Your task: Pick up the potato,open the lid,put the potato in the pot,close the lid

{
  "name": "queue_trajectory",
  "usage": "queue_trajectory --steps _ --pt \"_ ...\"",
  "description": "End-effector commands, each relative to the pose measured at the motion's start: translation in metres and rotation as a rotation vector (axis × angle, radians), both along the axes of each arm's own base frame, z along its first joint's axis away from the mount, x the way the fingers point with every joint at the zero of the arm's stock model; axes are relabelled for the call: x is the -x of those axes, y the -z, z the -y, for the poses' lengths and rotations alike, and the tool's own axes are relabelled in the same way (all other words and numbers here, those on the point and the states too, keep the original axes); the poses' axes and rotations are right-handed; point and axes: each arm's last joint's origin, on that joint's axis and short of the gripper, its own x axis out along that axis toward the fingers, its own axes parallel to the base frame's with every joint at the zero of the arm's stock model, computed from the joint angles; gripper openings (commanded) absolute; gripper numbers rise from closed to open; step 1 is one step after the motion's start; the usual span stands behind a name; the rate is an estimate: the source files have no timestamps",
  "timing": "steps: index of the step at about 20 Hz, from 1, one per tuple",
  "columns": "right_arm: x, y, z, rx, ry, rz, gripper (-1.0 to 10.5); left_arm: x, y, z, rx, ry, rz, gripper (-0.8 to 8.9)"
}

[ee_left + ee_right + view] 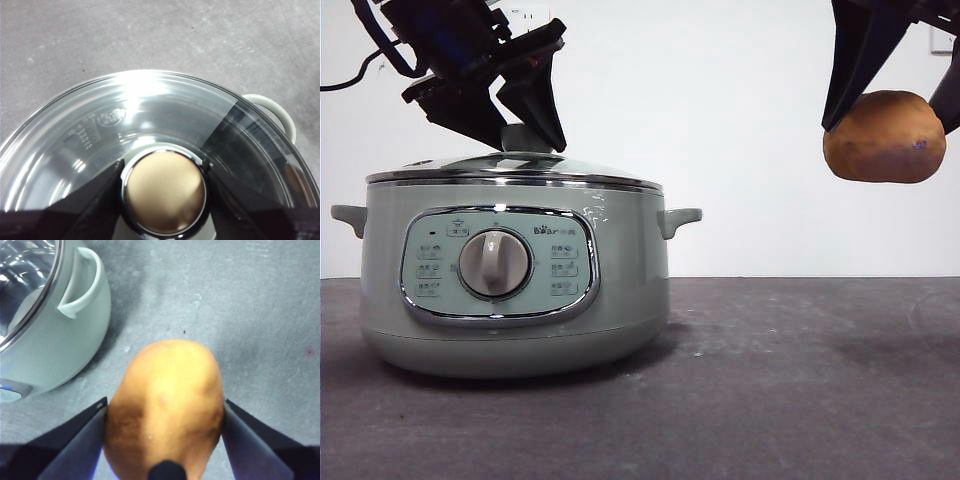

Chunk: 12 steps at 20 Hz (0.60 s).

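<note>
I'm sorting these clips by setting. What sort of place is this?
Likely a lab test bench staged as a kitchen: a bare dark table against a plain white wall, holding only an electric pot, with a potato held by a gripper.

The left tool (533,128) is matt black, built of flat angular plates that narrow into two wedge-shaped fingers with sharp straight edges. Blue shows between the black plates of its body, and a black cable loops out from behind it. The right tool (890,105) has the same black, tapering, triangular fingers; in its own wrist view their flat inner faces take a bluish-grey sheen, and a small rounded black stub sits between them.
</note>
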Motion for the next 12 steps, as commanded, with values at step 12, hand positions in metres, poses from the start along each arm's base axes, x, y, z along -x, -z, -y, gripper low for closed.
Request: queue_trajectory --steps 12 --pt "-0.026 -0.062 -0.036 -0.273 -0.244 0.185 -0.1 0.053 -0.099 -0.029 0.088 -0.060 0.304 -0.08"
